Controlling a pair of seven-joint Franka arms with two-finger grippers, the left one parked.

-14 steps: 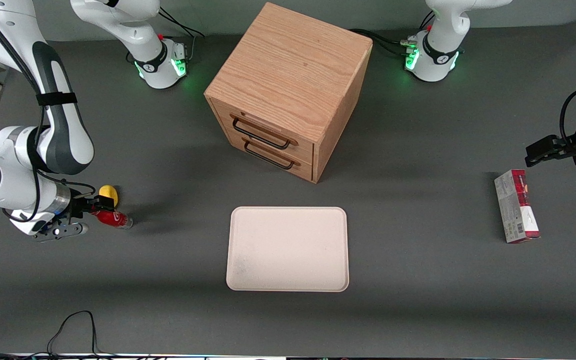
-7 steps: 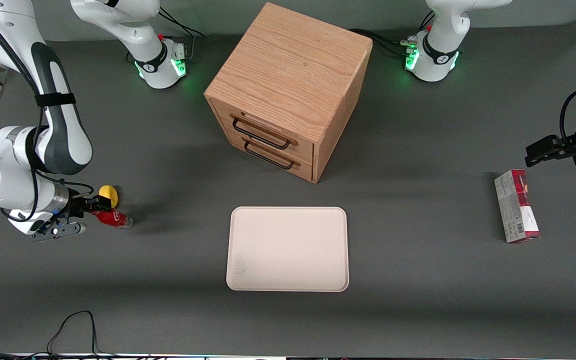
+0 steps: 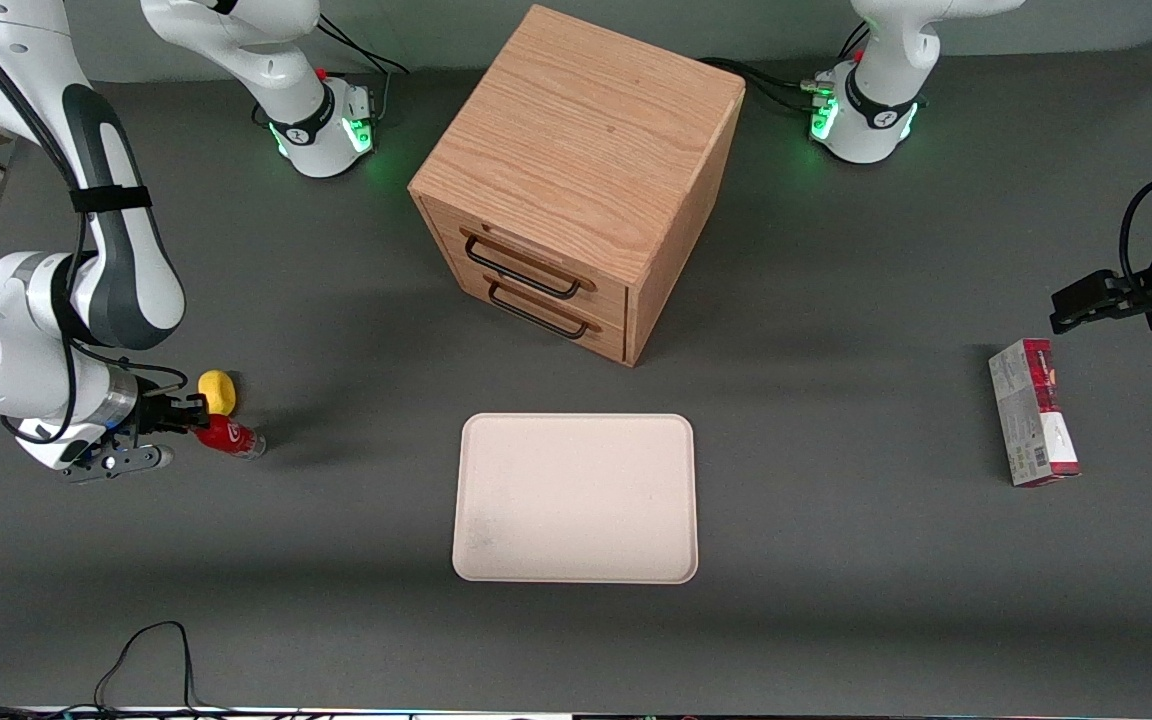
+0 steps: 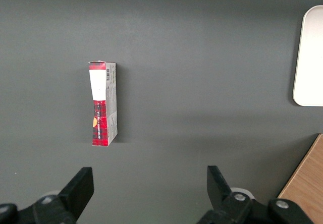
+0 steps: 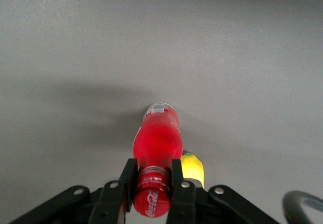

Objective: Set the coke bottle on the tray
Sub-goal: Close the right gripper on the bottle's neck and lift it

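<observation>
you're at the grasp step, judging by the hold. the tray (image 3: 575,498) sits nearest the front camera, bare, with the wooden cabinet (image 3: 576,180) farther back. toward the working arm's end of the table, the gripper (image 5: 153,187) has its fingers closed on the neck of the coke bottle (image 5: 156,148), just under the cap; the bottle's base looks low, at or near the table. the yellow lump (image 3: 217,391) sits just beside it, slightly farther from the camera. next you'd lift clear of that lump, carry sideways to the tray, and set down inside the rim.
</observation>
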